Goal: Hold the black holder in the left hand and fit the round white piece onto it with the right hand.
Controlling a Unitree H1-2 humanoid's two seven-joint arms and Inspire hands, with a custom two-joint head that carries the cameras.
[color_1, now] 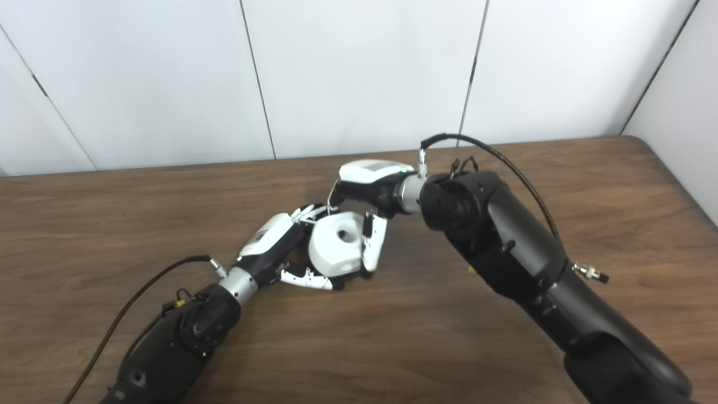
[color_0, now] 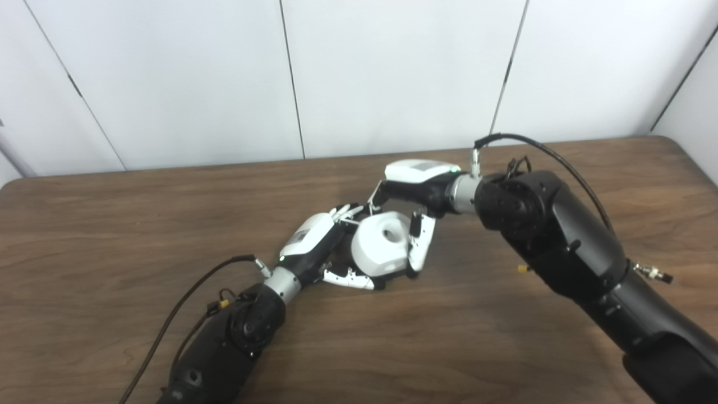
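— White wall panels behind, a brown wood-grain table [color_0: 505, 348] below, and both hands meeting at its middle. Do the 2 views differ?

— Barely. The right eye view sits further right, so the table's far right corner shows more; both views show about as much of the left arm's cable.

— Where is the round white piece [color_0: 381, 242]?

— Between the hands, just above the tabletop. The left hand [color_0: 314, 244] cups it from the left, thumb underneath, fingers [color_0: 343, 212] at its top edge. The right hand [color_1: 367, 188] reaches over it, thumb down its right side, other fingers behind. Both are closed on it.

— And the black holder?

— Hidden; I cannot tell where it is.

— Its shape?

— Smooth matte white, rounded, with a round hole in its face.
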